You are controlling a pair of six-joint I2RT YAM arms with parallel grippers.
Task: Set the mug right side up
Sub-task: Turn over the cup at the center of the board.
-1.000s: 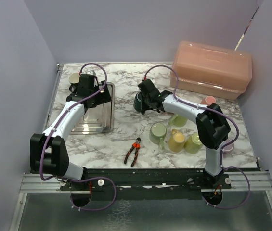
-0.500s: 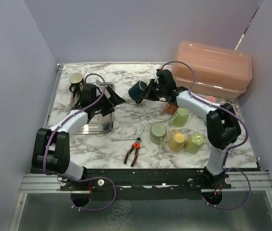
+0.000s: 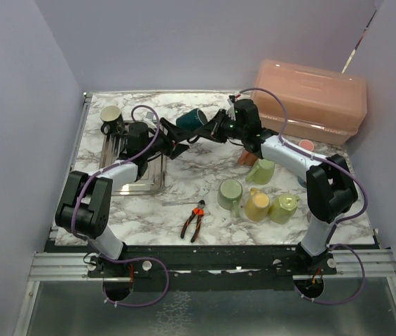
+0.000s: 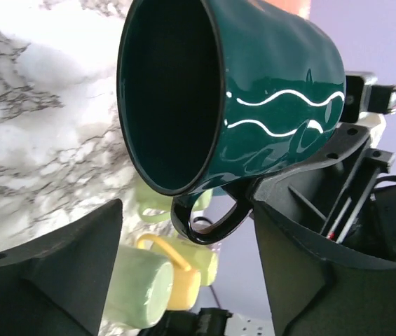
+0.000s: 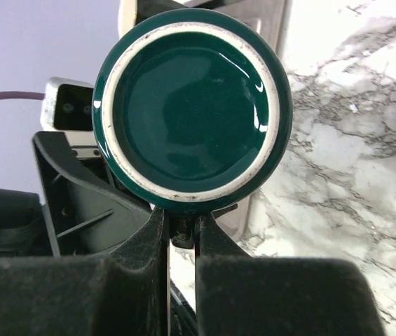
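A dark green mug (image 3: 193, 120) with white wavy lines hangs in the air over the back middle of the table, lying on its side. My right gripper (image 3: 219, 126) is shut on its handle. In the right wrist view the mug's base (image 5: 190, 105) faces the camera, above my right gripper (image 5: 181, 238). My left gripper (image 3: 176, 143) is open just left of and below the mug. In the left wrist view the mug's open mouth (image 4: 169, 91) faces the camera, and the handle (image 4: 208, 224) sits above the gap of my left gripper (image 4: 187, 262), not gripped by it.
A metal tray (image 3: 138, 171) lies at the left. A dark mug (image 3: 110, 115) stands at the back left. Several green and yellow mugs (image 3: 257, 205) sit at the front right. Pliers (image 3: 195, 220) lie at the front. A peach box (image 3: 310, 98) fills the back right.
My right gripper lifted the green mug off the table, turned it onto its side and carried it left. My left gripper swung right from the tray to just under the mug.
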